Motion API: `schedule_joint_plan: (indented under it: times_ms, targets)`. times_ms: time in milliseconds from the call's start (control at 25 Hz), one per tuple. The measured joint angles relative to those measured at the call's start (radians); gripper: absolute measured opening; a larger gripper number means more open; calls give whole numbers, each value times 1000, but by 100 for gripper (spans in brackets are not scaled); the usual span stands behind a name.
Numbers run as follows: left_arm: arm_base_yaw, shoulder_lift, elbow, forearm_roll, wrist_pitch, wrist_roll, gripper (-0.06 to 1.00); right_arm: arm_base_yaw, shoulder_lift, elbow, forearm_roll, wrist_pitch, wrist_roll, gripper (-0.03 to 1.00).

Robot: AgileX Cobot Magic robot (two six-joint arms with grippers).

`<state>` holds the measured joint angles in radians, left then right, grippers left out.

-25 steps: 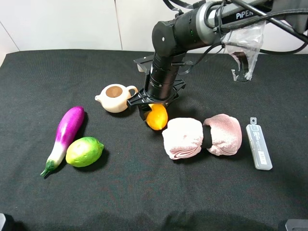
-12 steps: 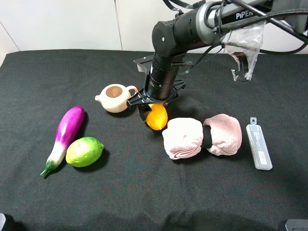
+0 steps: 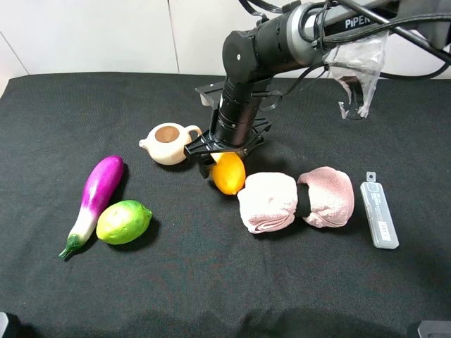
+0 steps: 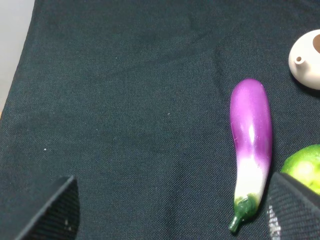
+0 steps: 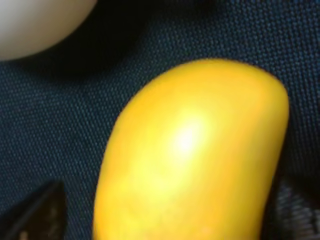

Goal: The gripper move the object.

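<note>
The yellow-orange mango-like object (image 3: pixel 229 173) lies on the black cloth between the teapot and the pink towels. My right gripper (image 3: pixel 224 160) stands directly over it, pointing down, with its jaws open and one finger on each side of the fruit. In the right wrist view the object (image 5: pixel 195 155) fills the frame. One black fingertip (image 5: pixel 35 212) shows a little apart from it and the other sits at its far side. My left gripper (image 4: pixel 172 220) is open and empty above the cloth near the eggplant.
A cream teapot (image 3: pixel 168 143) sits just left of the object. Two rolled pink towels (image 3: pixel 268 201) (image 3: pixel 328 196) lie to its right, then a grey device (image 3: pixel 379 215). A purple eggplant (image 3: pixel 95 199) (image 4: pixel 251 142) and a green lime (image 3: pixel 124 221) lie front left.
My right gripper has opened its jaws a little wider over the object, and a little more of the fruit shows. Nothing else has moved.
</note>
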<state>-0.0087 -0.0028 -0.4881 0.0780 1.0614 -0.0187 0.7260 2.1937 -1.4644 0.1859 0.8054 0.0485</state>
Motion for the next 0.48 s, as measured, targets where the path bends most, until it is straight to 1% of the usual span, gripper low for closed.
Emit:
schedule_joint_plan:
  times_ms: [120,480]
  targets:
    - [0,0,0,0,0,0,79,0,0,0,0,-1,0,68]
    - [0,0,0,0,0,0,79,0,0,0,17,-1,0,69]
